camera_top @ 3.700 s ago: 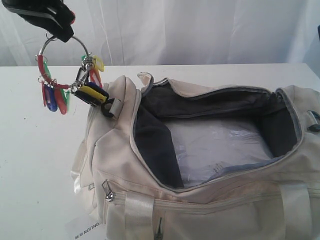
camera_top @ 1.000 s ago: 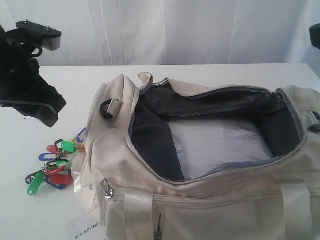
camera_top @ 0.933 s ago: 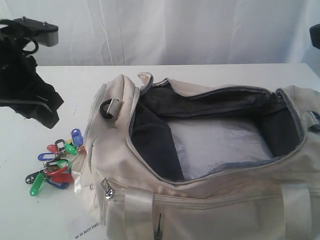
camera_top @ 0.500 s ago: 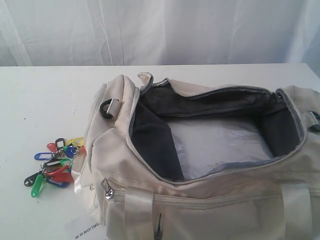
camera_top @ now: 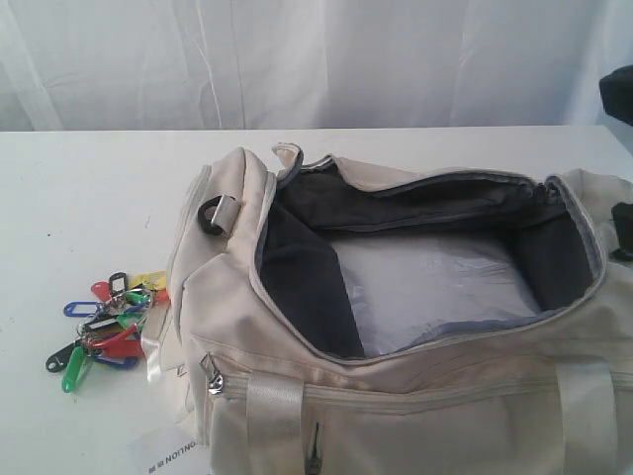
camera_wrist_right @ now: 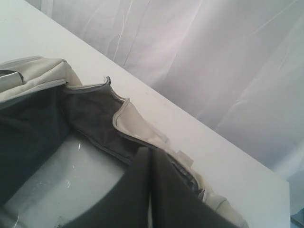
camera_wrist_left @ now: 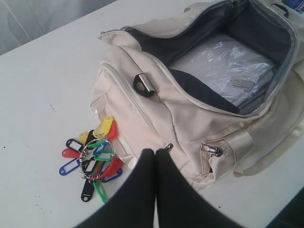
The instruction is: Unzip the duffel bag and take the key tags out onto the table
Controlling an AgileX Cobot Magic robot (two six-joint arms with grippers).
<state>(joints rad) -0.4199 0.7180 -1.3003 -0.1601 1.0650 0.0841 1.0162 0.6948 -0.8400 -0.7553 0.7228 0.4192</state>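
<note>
Bag [camera_top: 227,297] is sitting unzipped on the table [camera_top: 79,188], mouth gaping wide, with a plastic-wrapped pack [camera_top: 425,287] lying flat inside on the dark lining. In the exterior view the tags [camera_top: 104,322] are lying in a loose heap on the table at the bag's 9 o'clock, just beside its end. Left gripper [camera_wrist_left: 154,154] is hanging near them, fingers pressed together, gripping nothing. Right gripper [camera_wrist_right: 150,153] is hovering at the bag's right end, pinched together too, empty.
</note>
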